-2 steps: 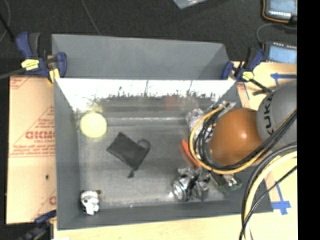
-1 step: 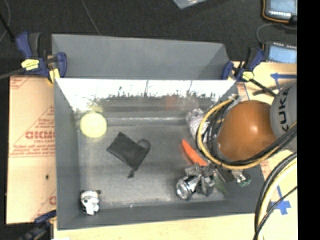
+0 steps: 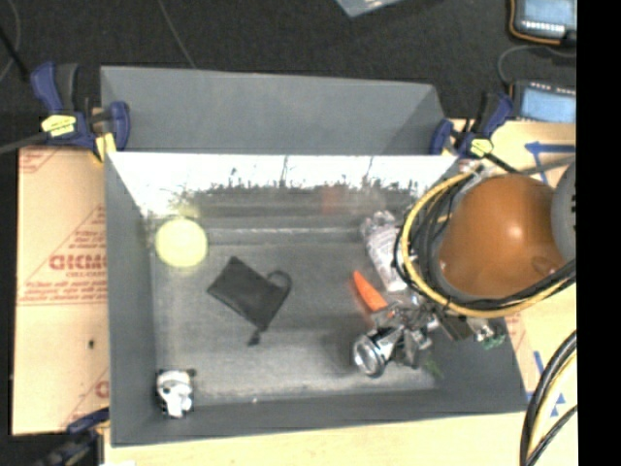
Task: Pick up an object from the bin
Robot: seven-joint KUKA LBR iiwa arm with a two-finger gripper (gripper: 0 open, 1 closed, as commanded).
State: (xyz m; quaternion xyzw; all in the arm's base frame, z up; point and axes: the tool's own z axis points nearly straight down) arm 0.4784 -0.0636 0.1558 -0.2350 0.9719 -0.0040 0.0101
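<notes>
My gripper [image 3: 415, 330] is low in the bin's front right part, mostly hidden under the arm. Right at its left side lies a shiny silver roundish thing [image 3: 371, 354], touching or nearly touching it; whether it is gripped I cannot tell. An orange piece [image 3: 366, 290] lies just behind and left of the gripper. A crumpled whitish, see-through item [image 3: 382, 242] sits behind that, near the right wall.
A flat black item with a loop [image 3: 250, 292] lies in the middle of the bin. A pale yellow ball [image 3: 180, 242] rests at the back left. A small white figure [image 3: 175, 392] sits in the front left corner. The arm covers the bin's right side.
</notes>
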